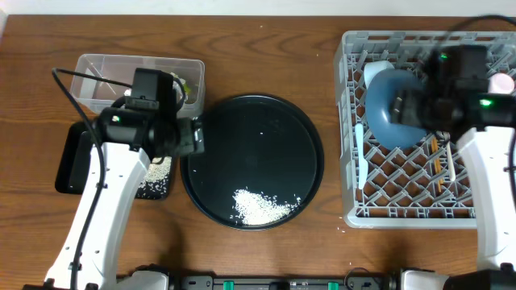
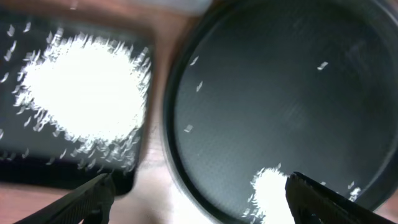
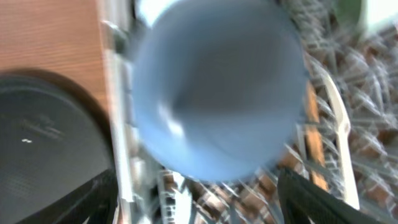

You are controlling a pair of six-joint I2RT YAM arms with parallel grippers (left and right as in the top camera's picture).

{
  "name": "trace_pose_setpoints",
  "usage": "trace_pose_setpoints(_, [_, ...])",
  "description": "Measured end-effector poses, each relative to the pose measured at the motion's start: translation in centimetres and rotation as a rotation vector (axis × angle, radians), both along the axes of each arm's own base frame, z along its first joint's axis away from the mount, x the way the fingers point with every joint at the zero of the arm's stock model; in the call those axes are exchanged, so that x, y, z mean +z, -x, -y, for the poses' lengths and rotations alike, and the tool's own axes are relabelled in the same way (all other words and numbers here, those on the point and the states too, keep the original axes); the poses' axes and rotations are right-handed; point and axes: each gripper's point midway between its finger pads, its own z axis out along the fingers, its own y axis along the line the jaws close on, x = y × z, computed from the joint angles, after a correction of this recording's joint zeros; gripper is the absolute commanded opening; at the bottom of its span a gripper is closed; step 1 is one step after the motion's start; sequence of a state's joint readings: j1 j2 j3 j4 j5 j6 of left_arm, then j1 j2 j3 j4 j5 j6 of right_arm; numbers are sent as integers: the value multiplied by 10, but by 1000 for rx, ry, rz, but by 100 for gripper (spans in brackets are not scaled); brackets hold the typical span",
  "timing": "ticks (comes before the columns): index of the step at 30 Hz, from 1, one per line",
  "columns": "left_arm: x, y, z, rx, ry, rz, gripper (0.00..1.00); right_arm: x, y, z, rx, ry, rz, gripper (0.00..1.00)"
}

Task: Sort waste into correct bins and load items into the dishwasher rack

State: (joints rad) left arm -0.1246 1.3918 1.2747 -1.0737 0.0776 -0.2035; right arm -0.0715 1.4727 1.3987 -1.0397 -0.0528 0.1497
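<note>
Right gripper (image 3: 198, 186) hung with jaws spread wide over the big dark-blue bowl (image 1: 393, 109), which sat in the large light-grey plastic dishwasher rack (image 1: 403, 213). Left gripper (image 2: 200, 182) hung open and empty, above the gap between the shallow black rectangular tray (image 1: 72, 165) and the large round black tray (image 1: 266, 137). Loose white rice grains (image 1: 262, 207) lay in both trays.

- Bare wood strip between the round black tray (image 1: 266, 121) and the dishwasher rack (image 1: 348, 121): an open lane running front to back.
- Round tray floor is mostly free. A rice pile (image 1: 262, 208) sits near its front rim.
- Rack rear-left is filled by the dark-blue bowl (image 1: 380, 113). White cutlery (image 1: 360, 157) lies along the left wall.
- Rack front half is open lattice.
- Shallow black tray (image 1: 71, 161) sits just beside the round tray, with only a narrow wood gap between them.
- Clear tub (image 1: 105, 68) stands behind the shallow tray.
</note>
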Motion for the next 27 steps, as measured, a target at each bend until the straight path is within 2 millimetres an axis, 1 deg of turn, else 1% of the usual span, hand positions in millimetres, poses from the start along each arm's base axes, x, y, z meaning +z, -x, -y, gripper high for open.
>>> trace_pose_setpoints(2, [-6,18,-9,19,-16,-86,90,-6,15,15,-42,-13,-58,85])
trace_pose_setpoints(5, [-6,28,-18,39,-24,-120,90,-7,27,25,-59,-15,-89,89])
trace_pose_setpoints(8, [2,35,-23,47,-30,-77,90,3,38,27,-45,-5,-58,94])
trace_pose_setpoints(10, [12,42,-26,51,-36,5,90,14,44,26,-34,9,4,99])
trace_pose_setpoints(13, [33,52,-29,56,-32,182,90,31,55,22,-2,36,152,99])
trace_pose_setpoints(14, [40,57,-30,61,-33,252,92,36,60,20,9,44,200,99])
trace_pose_setpoints(15, [45,61,-31,64,-33,308,99,41,66,18,17,54,258,99])
trace_pose_setpoints(17, [54,72,-33,80,-20,432,98,46,82,15,24,77,355,99])
trace_pose_setpoints(20, [60,87,-35,100,-4,545,98,50,105,11,28,103,447,99])
trace_pose_setpoints(22, [61,97,-36,106,2,589,98,53,121,8,29,115,498,99])
trace_pose_setpoints(27, [73,109,-38,112,7,678,98,47,157,2,31,118,501,99])
